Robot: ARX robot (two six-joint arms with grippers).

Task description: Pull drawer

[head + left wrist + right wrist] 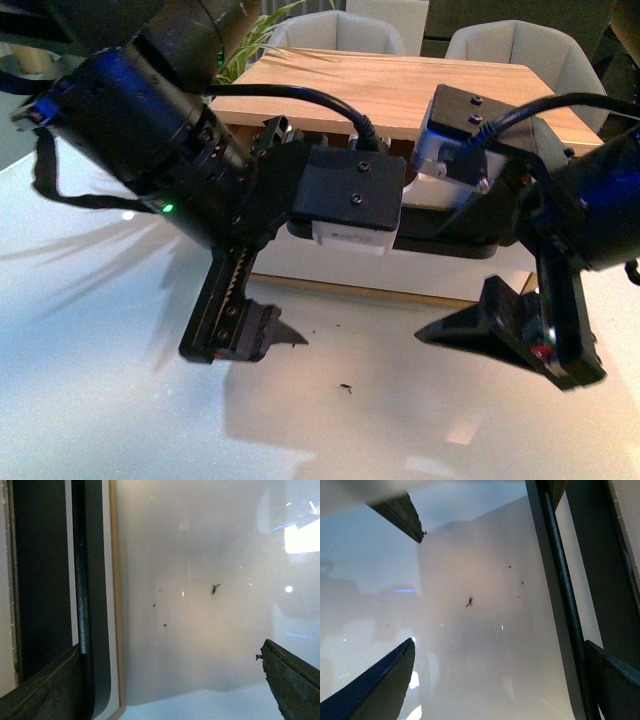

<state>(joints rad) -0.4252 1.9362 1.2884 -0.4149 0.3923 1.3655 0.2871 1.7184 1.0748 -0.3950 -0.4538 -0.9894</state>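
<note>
The drawer (330, 262) shows as a white front under a wooden top, largely hidden by both arms. Its long black bar handle (81, 580) (560, 580) runs along the front. My left gripper (270, 300) (170, 685) is open; one finger (45, 690) lies over the bar and the other (295, 680) hangs above the glossy table. My right gripper (500, 295) (495, 685) is open too, with one finger (615, 680) against the bar and the other finger (375, 685) out over the table. Neither is closed on the handle.
The glossy white table (120, 420) carries a small dark speck (345, 388) between the grippers. The wooden top (400, 90) sits above the drawer. Two pale chairs (335, 30) (520, 45) and a plant (260, 35) stand behind it.
</note>
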